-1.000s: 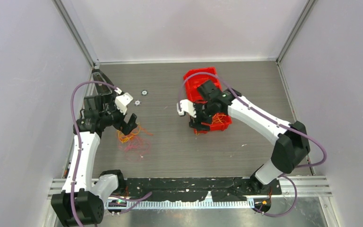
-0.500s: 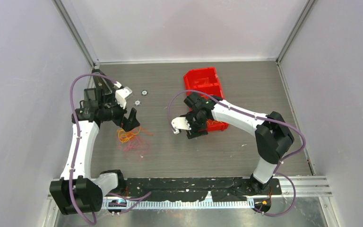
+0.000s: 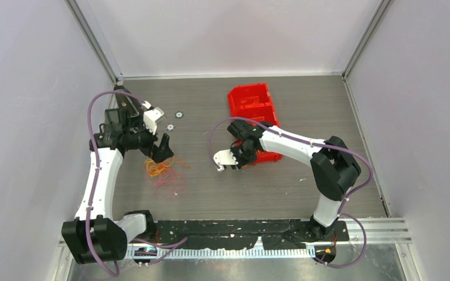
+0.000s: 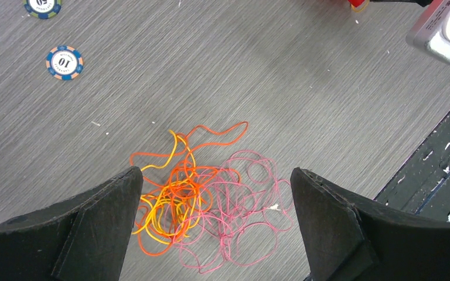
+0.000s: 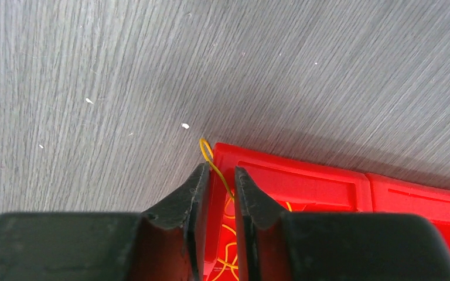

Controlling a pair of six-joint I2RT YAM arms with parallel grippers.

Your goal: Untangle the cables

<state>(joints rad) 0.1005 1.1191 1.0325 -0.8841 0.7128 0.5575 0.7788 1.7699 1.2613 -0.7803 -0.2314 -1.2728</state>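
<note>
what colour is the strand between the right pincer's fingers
The strand at the right pincer is yellow; right wrist view shows it best.

Light: bright, even, from overhead.
Shadows: faint, soft-edged on the table (image 3: 240,193); a darker band beside the red bin (image 5: 304,181).
Focus: table grain crisp in wrist views; right gripper (image 5: 221,172) blurs near the lens.

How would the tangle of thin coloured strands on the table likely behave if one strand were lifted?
The cables would probably flop: each strand lies in loose, limp curves. They are likely very light, being so thin. The orange, yellow and pink loops interlace, so lifting one would probably drag the others along.
</note>
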